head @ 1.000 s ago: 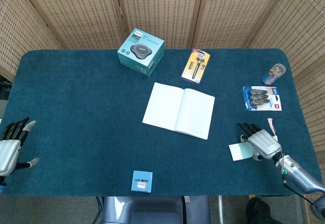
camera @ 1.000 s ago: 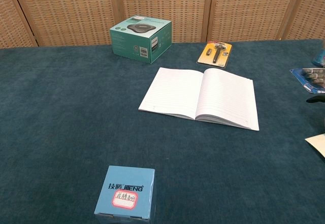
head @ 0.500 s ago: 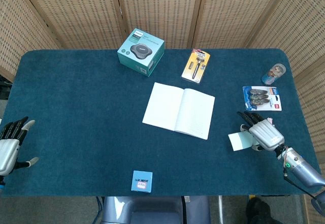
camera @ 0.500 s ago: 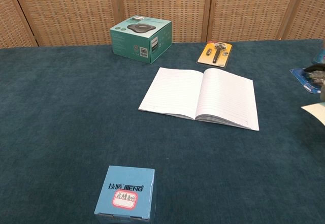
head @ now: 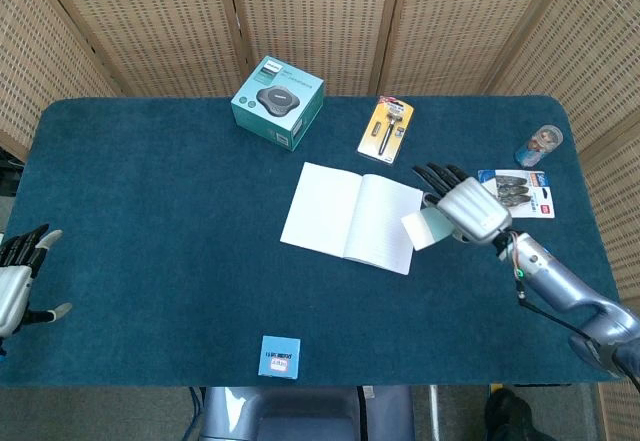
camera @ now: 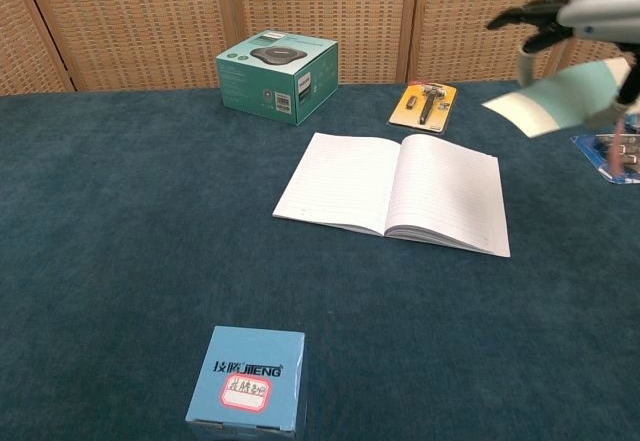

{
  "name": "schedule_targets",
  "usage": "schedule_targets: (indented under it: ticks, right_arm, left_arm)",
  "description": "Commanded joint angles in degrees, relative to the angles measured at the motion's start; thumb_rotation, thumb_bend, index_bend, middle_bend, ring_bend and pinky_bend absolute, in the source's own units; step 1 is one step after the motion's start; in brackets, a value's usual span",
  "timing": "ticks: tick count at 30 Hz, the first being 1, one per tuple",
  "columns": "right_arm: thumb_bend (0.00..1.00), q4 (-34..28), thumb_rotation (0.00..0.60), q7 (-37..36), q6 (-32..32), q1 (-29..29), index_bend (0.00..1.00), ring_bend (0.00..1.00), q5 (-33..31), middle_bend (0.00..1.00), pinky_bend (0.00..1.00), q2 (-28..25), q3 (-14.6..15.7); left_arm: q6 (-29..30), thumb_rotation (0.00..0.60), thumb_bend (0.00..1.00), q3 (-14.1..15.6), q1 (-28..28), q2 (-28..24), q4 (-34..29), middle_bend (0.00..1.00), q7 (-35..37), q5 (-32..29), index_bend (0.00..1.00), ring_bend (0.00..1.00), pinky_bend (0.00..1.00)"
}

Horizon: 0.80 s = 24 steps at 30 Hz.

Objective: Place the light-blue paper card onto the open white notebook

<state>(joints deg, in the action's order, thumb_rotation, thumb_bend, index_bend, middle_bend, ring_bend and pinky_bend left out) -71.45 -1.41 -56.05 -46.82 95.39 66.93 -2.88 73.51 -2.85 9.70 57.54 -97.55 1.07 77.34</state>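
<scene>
- Head view shows the right hand (head: pixel 470 211) holding the light-blue paper card (head: pixel 424 228) raised above the table (head: pixel 150 211), at the right edge of the open white notebook (head: pixel 352 216); the card sticks out from under the hand toward the page, a carry that suits laying it flat on the paper
- Chest view confirms the lift; the card (camera: pixel 560 99) hangs well above the table, tilted, its free end pointing at the notebook (camera: pixel 395 191), so it is not yet released
- Left hand (head: pixel 15 286) hovers at the table's near-left edge, fingers spread and holding nothing; it has no part in this step
- A second earlier the right hand lay low near the table's right front edge with the card on the cloth; it has since risen and swung inward to the notebook; the notebook and the left hand have barely shifted
- Judged from this, only carrying the card further over the notebook, lowering and letting go remain
</scene>
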Motion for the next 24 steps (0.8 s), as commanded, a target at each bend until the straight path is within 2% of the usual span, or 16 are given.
schedule_targets:
  ticks: [1, 6, 10, 16, 24]
  right_arm:
    - [0.13, -4.2, 0.6, 10.7, 8.3, -6.9, 0.66, 0.0, -5.6, 0.0, 0.18, 1.3, -6.4]
    - [0.14, -1.3, 0.6, 19.6, 13.1, -12.4, 0.66, 0.0, -8.2, 0.0, 0.2, 8.3, -8.6]
    - [0.14, 4.8, 0.6, 24.4, 14.0, -15.5, 0.66, 0.0, -6.8, 0.0, 0.23, 15.1, -7.6]
    - [0.14, 11.5, 0.6, 24.6, 15.3, -18.2, 0.66, 0.0, -5.8, 0.0, 0.23, 21.8, -6.3]
    - [0.16, 17.1, 0.6, 26.1, 15.4, -21.2, 0.66, 0.0, -3.6, 0.0, 0.26, 25.7, -5.1]
  left_arm:
    - [-1.1, 0.6, 0.0, -0.5, 0.5, -0.3, 0.6, 0.0, 0.9, -1.1, 0.0, 0.0, 0.0]
    - [-2.8, 0.6, 0.0, -1.0, 1.1, -0.5, 1.5, 0.0, 2.1, -2.8, 0.0, 0.0, 0.0]
    - [-3.9, 0.6, 0.0, -1.1, 1.4, -0.6, 2.1, 0.0, 2.9, -3.7, 0.0, 0.0, 0.0]
    - [-5.5, 0.6, 0.0, -1.5, 2.0, -0.5, 2.6, 0.0, 3.2, -5.5, 0.0, 0.0, 0.0]
    - [-7.0, 0.6, 0.0, -1.9, 2.8, -0.3, 2.9, 0.0, 2.8, -6.8, 0.0, 0.0, 0.0]
